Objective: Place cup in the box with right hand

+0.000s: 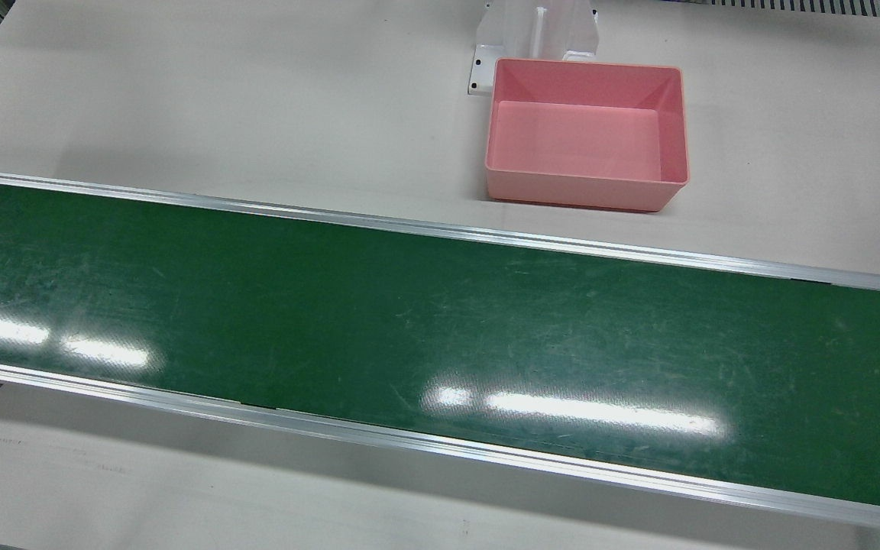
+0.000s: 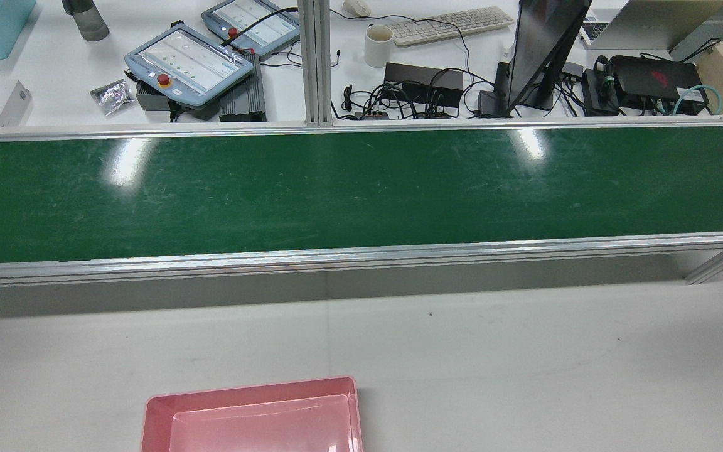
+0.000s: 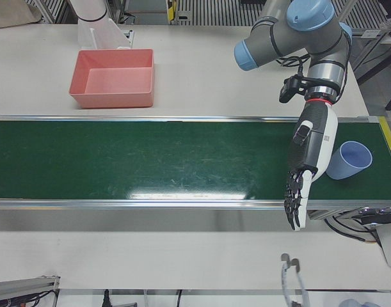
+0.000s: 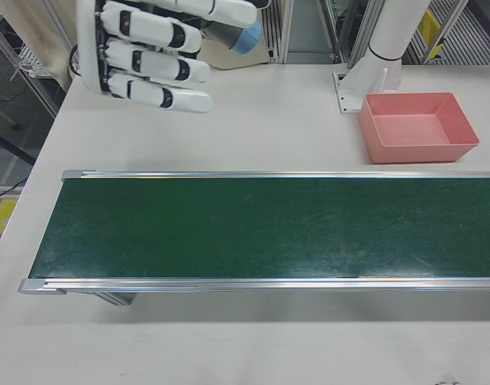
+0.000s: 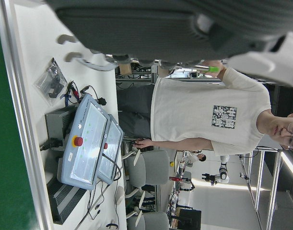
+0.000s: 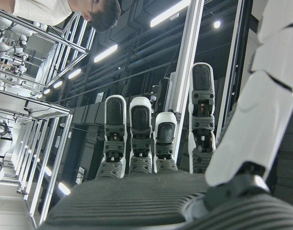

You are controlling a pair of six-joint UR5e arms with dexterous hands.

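A light blue cup sits on the green belt near its end, at the left-front view's far right. My left hand hangs just beside it, fingers stretched toward the belt's near rail, open and empty; whether it touches the cup I cannot tell. The empty pink box stands on the white table beyond the belt. My right hand is held high at the right-front view's upper left, fingers spread, holding nothing, far from cup and box.
Aluminium rails edge the belt. A white bracket stands behind the box. Past the belt, a desk carries teach pendants, a keyboard, a mug and a monitor. A person stands there.
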